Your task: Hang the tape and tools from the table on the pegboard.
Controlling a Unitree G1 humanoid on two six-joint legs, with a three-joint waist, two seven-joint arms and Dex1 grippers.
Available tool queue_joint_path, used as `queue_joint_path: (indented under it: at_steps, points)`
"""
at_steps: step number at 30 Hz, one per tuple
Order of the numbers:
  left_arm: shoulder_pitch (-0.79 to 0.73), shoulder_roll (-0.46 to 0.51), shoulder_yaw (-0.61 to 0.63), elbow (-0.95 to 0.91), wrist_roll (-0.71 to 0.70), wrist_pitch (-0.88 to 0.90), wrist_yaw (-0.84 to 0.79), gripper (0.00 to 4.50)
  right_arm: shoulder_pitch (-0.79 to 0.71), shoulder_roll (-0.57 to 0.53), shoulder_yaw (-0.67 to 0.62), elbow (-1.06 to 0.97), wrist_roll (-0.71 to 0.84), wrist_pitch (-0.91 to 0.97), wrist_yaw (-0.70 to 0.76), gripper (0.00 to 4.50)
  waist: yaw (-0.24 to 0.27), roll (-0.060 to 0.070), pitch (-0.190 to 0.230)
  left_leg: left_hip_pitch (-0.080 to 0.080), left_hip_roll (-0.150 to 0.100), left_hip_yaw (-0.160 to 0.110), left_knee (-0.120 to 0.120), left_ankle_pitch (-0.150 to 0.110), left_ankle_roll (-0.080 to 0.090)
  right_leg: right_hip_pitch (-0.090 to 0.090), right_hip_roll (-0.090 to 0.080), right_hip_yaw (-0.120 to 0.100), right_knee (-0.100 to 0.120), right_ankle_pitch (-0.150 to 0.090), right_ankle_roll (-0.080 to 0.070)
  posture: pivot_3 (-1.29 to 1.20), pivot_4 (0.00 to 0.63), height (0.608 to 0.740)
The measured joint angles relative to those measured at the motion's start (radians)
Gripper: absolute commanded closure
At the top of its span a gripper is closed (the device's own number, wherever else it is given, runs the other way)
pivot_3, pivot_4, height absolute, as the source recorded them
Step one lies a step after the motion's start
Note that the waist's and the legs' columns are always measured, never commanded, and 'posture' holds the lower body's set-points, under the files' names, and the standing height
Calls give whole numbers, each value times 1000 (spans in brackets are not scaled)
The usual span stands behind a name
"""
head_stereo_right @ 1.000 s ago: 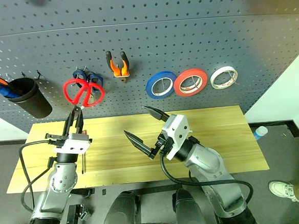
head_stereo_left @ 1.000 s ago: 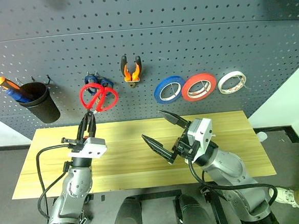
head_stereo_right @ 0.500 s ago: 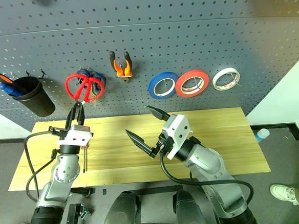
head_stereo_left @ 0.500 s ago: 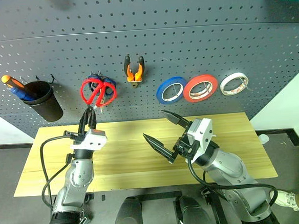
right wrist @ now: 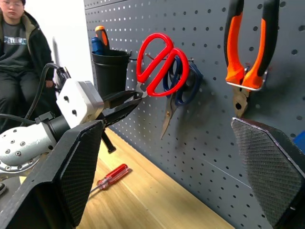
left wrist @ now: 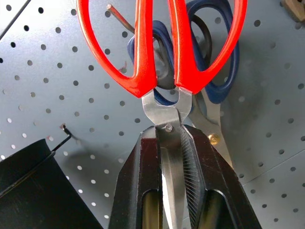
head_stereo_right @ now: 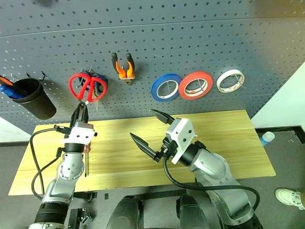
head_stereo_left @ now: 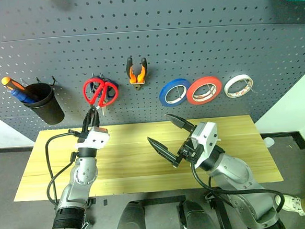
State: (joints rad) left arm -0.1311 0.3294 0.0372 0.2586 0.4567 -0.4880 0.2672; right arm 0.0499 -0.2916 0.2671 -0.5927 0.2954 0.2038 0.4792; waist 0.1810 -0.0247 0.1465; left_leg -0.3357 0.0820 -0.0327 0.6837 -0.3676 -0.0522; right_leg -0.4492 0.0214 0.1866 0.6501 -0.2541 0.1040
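red-handled scissors (head_stereo_left: 100,92) upright against pegboard (head_stereo_left: 199,32) (handles up), screwdriver (right wrist: 111,176) on table (head_stereo_left: 135,163)

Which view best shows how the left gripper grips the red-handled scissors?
The left wrist view: the left gripper is shut on the red-handled scissors, clamping the blades below the pivot, handles against the pegboard. The right wrist view shows this from the side; both eye views show it small.

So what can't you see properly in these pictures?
- Red-handled scissors: blade tips hidden between the left gripper's fingers, left wrist view.
- Blue-handled scissors: mostly behind the red pair.
- Screwdrivers: shafts hidden inside the black cup.
- Red-handled screwdriver: tip hidden behind right gripper's finger.
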Motion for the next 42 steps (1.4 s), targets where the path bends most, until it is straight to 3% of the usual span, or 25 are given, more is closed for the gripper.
queue_joint_path:
  at_steps: [13, 25, 31, 34, 38, 42]
  points:
    - [-196, -2, -21, 270, -8, 18, 49, 4255, -2, 1, 1, -4, -8, 7, -9, 0, -1, -1, -4, 2, 0, 0, 0, 1, -2, 2, 0, 0, 0, 0, 0, 268, 97, 703]
    - [-201, -14, -47, 307, -32, 2, 49, 99, -2, 0, 1, -14, -16, 9, -22, 0, -3, -1, -4, 3, 0, 0, 0, 1, -2, 3, 0, 0, 0, 0, 0, 270, 101, 703]
    - [-97, -12, -46, 228, -64, 32, 5, 21, 1, 0, 3, -14, -17, 9, -22, 0, -3, -1, -5, 3, 0, 0, 0, 0, -1, 3, 0, 0, 0, 0, 0, 268, 102, 703]
    - [8, -2, -18, 93, -106, 98, -48, 21, 11, -2, 7, -16, -17, 10, -22, 0, -5, -1, -5, 3, 0, 0, 0, 0, -1, 3, 0, 0, 0, 0, 0, 275, 104, 703]
    - [131, 12, 72, -142, -234, 302, -166, 21, 23, -4, 10, -17, -17, 11, -19, 0, -6, -1, -5, 5, 0, 0, 0, 0, 0, 4, 0, 0, 1, 0, 0, 284, 110, 703]
    - [182, 18, 146, -240, -361, 551, -279, 21, 26, -7, 10, -17, -16, 11, -11, 0, -7, 0, -5, 11, 0, 0, 0, 0, 0, 10, 0, 0, 1, -1, 0, 297, 121, 703]
